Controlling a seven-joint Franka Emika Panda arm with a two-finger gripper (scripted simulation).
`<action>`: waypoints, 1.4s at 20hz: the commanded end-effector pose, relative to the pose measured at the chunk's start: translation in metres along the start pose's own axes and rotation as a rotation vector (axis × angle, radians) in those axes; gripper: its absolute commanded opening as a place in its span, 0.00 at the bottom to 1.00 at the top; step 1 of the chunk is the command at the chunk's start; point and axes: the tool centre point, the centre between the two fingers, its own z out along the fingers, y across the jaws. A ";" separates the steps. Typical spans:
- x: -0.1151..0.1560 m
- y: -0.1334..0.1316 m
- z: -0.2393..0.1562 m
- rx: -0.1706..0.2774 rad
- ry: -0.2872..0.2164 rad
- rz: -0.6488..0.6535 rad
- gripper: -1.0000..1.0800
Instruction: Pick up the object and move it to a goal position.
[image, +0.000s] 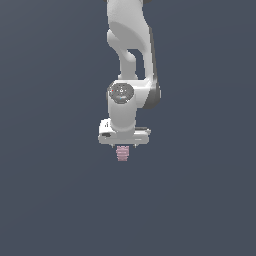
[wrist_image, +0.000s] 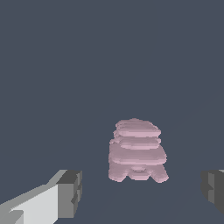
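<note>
The object (image: 123, 153) is a small pale pink ridged block with two stubby feet at one end, seen just below the white hand in the exterior view. My gripper (image: 123, 145) hangs straight above it, pointing down. In the wrist view the object (wrist_image: 136, 151) lies between my two grey fingertips (wrist_image: 70, 192), closer to the middle than to either one. The gripper (wrist_image: 142, 190) is open wide, and neither finger touches the object. The object's top end shows just below the hand in the exterior view.
The white arm (image: 129, 45) rises from the hand to the top edge of the exterior view. A plain dark grey-blue background (image: 50, 200) surrounds everything. No goal marker shows.
</note>
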 end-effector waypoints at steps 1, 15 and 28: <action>0.003 0.004 0.009 0.000 0.006 0.013 0.96; 0.004 0.008 0.039 -0.001 0.009 0.021 0.96; 0.005 0.008 0.066 -0.001 0.009 0.021 0.00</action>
